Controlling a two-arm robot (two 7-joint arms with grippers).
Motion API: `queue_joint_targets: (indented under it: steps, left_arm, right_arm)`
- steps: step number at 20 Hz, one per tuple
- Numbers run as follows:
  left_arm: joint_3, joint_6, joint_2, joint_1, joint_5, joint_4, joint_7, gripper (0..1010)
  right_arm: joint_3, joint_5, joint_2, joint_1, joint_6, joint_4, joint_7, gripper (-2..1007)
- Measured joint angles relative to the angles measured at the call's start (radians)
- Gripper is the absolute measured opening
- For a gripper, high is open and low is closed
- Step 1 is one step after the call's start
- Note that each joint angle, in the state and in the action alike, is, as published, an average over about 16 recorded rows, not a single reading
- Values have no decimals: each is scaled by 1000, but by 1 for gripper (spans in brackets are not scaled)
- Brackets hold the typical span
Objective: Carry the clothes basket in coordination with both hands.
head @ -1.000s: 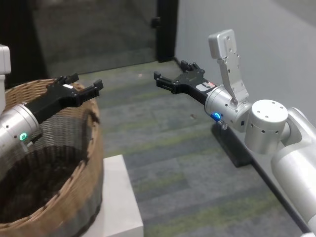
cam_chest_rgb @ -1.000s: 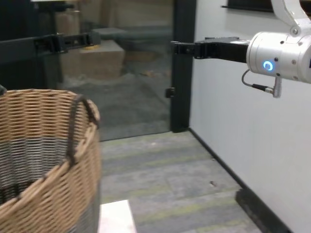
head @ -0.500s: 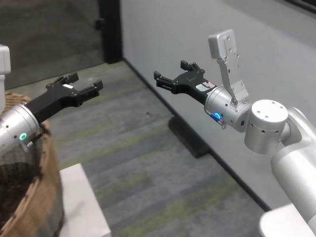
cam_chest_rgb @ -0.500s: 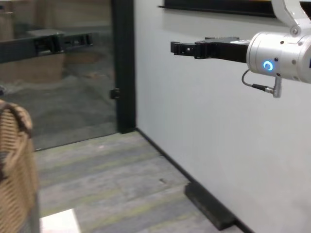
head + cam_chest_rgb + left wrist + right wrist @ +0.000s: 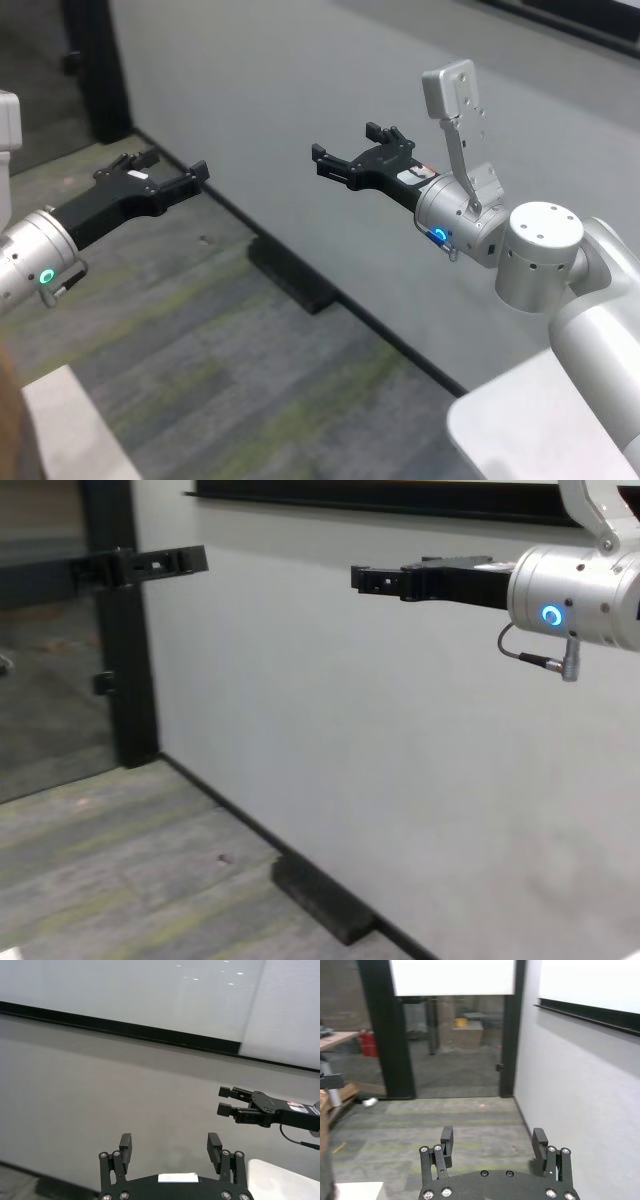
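The slim black left gripper (image 5: 165, 175) and black right gripper (image 5: 352, 155) hover before the grey wall (image 5: 300, 120). Both are spread wide, grasping nothing.

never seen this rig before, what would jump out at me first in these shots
Two black grippers held out in mid-air, both open and empty: the left gripper at the left, the right gripper at the centre on a silver arm with a blue light ring. Behind them a plain grey wall fills the view, with a dark block on the striped carpet at its foot.

grey wall (image 5: 300, 90), striped carpet (image 5: 180, 350)
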Motion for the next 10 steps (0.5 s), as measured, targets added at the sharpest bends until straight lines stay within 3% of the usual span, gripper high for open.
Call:
queue_joint_targets:
  steps: [10]
  left_arm:
    - [0, 0, 0, 0, 0, 0, 0, 1000]
  right_arm:
    - [0, 0, 0, 0, 0, 0, 0, 1000]
